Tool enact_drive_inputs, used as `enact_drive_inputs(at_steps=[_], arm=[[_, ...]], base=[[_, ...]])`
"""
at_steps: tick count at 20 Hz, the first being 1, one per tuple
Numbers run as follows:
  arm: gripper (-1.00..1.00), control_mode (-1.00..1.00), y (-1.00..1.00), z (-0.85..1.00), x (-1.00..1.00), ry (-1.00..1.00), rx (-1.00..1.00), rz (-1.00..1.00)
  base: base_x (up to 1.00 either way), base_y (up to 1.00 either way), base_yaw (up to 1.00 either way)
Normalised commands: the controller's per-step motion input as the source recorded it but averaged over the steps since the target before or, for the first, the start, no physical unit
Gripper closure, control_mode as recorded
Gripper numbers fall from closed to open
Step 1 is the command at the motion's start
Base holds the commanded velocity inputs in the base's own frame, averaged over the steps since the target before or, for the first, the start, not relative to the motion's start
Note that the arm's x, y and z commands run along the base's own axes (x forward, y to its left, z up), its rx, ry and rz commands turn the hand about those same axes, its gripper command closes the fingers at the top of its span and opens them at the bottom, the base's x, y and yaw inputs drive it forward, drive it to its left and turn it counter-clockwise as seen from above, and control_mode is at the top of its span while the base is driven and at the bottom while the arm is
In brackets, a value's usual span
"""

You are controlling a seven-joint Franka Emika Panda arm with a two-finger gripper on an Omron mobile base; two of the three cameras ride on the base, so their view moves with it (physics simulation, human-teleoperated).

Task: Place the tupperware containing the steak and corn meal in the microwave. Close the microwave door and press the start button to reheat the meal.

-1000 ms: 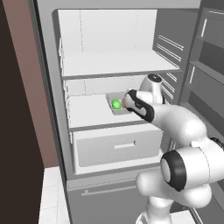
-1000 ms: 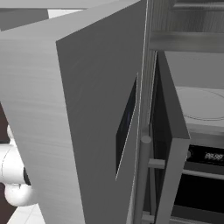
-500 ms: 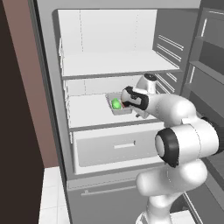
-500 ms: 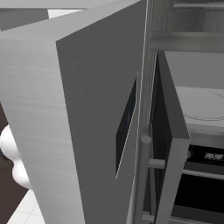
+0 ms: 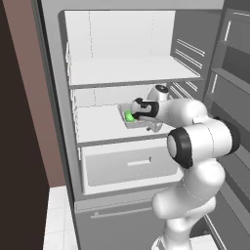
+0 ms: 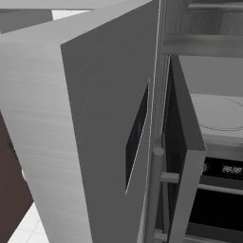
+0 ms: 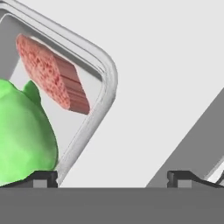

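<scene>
On the middle fridge shelf my end effector hangs spread wide over the tupperware, one fingertip above its green lump.

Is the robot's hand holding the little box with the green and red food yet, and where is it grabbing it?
Not yet. The gripper is open, with one fingertip each side of the tupperware rim, by the corner, but it hasn't closed on it.
</scene>
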Motion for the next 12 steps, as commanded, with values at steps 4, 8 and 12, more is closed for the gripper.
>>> enact_drive_inputs(at_steps=[4,8,12], arm=[[-1.0,-1.0,0.0,-0.12,0.44,0.0,0.04,-0.08],[-1.0,-1.0,0.0,-0.27,0.36,0.0,0.03,-0.08],[-1.0,-1.0,0.0,-0.38,0.32,0.0,0.01,-0.08]], base=[[0.0,0.0,0.0],[0.0,0.0,0.0],[0.0,0.0,0.0]])
